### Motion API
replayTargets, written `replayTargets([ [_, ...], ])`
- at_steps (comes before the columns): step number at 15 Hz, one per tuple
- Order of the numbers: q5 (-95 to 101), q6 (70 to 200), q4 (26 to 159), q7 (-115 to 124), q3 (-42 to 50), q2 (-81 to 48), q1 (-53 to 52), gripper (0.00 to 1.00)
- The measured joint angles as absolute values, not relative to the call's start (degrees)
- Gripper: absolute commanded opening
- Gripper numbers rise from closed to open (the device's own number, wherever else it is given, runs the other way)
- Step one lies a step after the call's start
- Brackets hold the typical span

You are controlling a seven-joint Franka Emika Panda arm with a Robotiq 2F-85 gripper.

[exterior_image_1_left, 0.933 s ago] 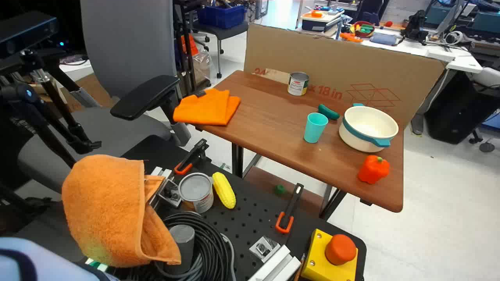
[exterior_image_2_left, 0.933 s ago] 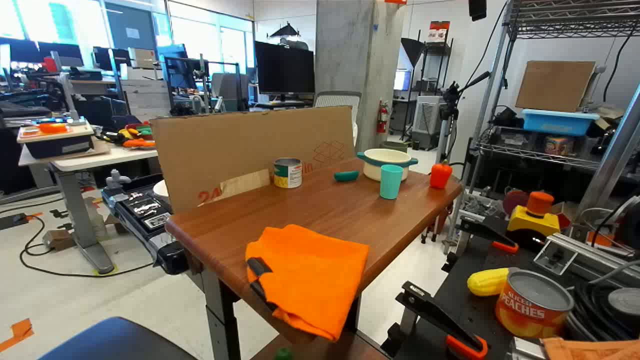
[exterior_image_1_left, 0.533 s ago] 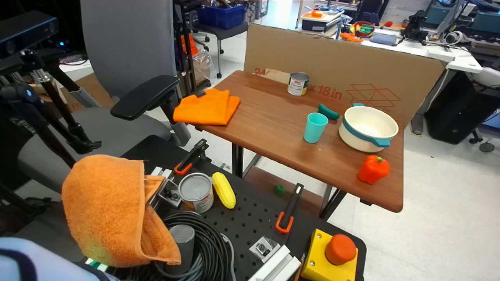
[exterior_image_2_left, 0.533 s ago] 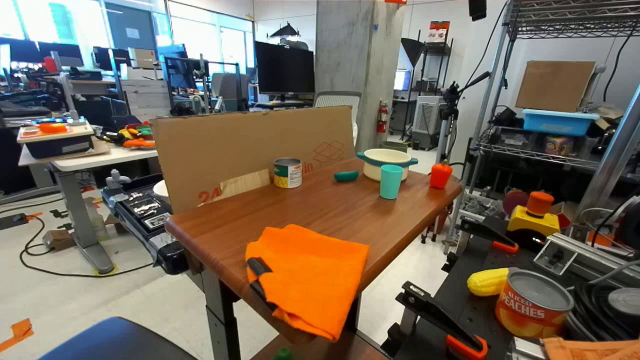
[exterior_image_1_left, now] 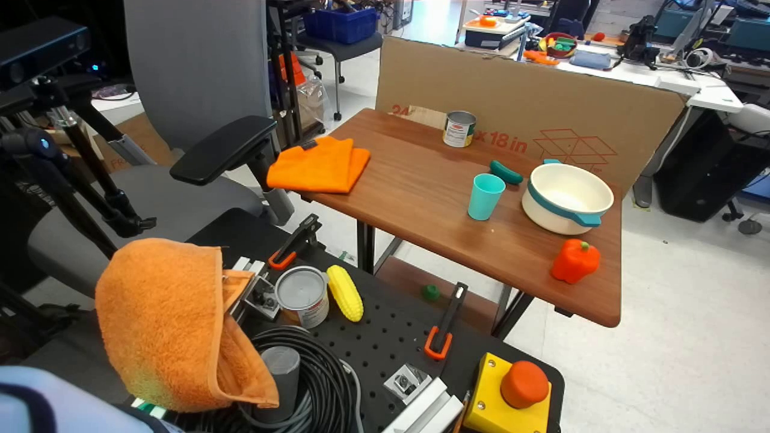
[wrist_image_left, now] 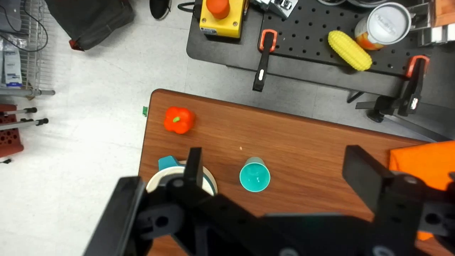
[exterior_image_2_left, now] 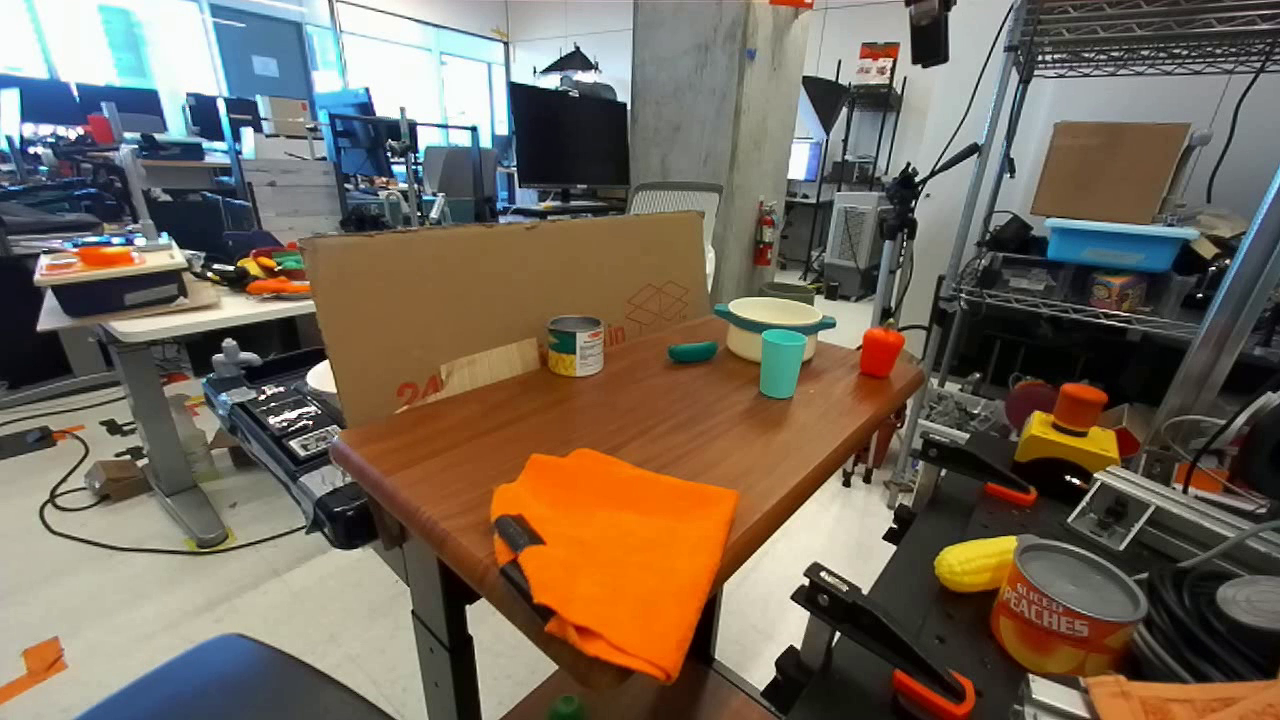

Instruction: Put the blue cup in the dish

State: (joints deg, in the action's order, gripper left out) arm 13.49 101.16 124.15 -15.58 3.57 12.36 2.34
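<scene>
The blue cup (exterior_image_1_left: 486, 197) is a plain turquoise tumbler, round at the mouth, its smooth walls tapering from a wide rim to a narrower base. It stands upright, mouth up, on the brown wood-grained worktop (exterior_image_1_left: 415, 174), near the casserole dish (exterior_image_1_left: 570, 192) but outside it, with a gap between the two. Looked down into from the wrist view, its inside is a bright, glossy turquoise with small pale glints, while the strip of outer wall in sight is duller and greyer.

The casserole dish is roughly twice as wide as the cup and low-sided, cream inside and out, with a teal band around its wall and teal handles at opposite sides. The pincer (wrist_image_left: 275, 167) hides part of it in the wrist view.

The pincer's jaws are spread wide; the cup shows in the space between them, touching neither.

A red-orange bell pepper (exterior_image_1_left: 575, 261) sits near the dish, and a dark green cucumber-shaped toy (exterior_image_1_left: 505, 172) lies near both cup and dish. A labelled tin can (exterior_image_1_left: 459, 129) stands by the cardboard panel (exterior_image_1_left: 511, 90). An orange cloth (exterior_image_2_left: 625, 560) hangs over the worktop's edge.
</scene>
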Motion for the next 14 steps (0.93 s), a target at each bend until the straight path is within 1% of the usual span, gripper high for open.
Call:
replayTargets([
  [7, 12.79, 113.98, 124.02, -14.8, 3.48, 1.72, 2.28, 1.0],
  [14, 10.88, 115.57, 118.0, -14.39, 3.24, -12.69, 2.28, 1.0],
])
